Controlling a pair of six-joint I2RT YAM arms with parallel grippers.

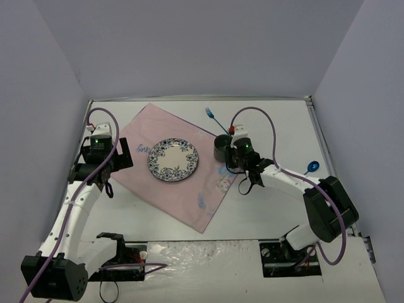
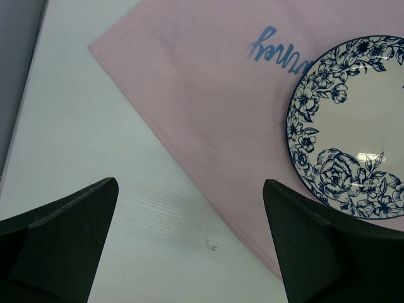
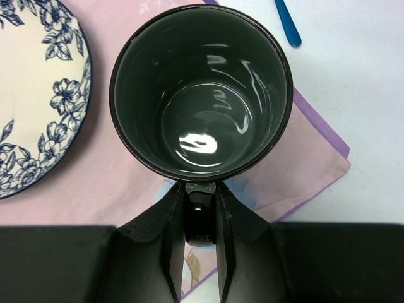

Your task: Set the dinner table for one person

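A black mug (image 1: pixel 223 148) is over the right corner of the pink cloth (image 1: pixel 189 196), and I cannot tell whether it rests on it. My right gripper (image 3: pixel 201 189) is shut on the mug's handle (image 3: pixel 201 221), and the empty mug (image 3: pixel 201 95) shows from above. A blue-flowered plate (image 1: pixel 173 160) lies in the middle of the cloth on the white dinner table (image 1: pixel 271 202). My left gripper (image 2: pixel 189 183) hangs open and empty over the cloth's left edge (image 2: pixel 208 95), left of the plate (image 2: pixel 353 126).
A blue fork (image 1: pixel 210 114) lies on the table behind the mug; its handle (image 3: pixel 287 25) shows in the right wrist view. A blue spoon (image 1: pixel 312 166) lies near the right edge. Grey walls enclose the table on three sides.
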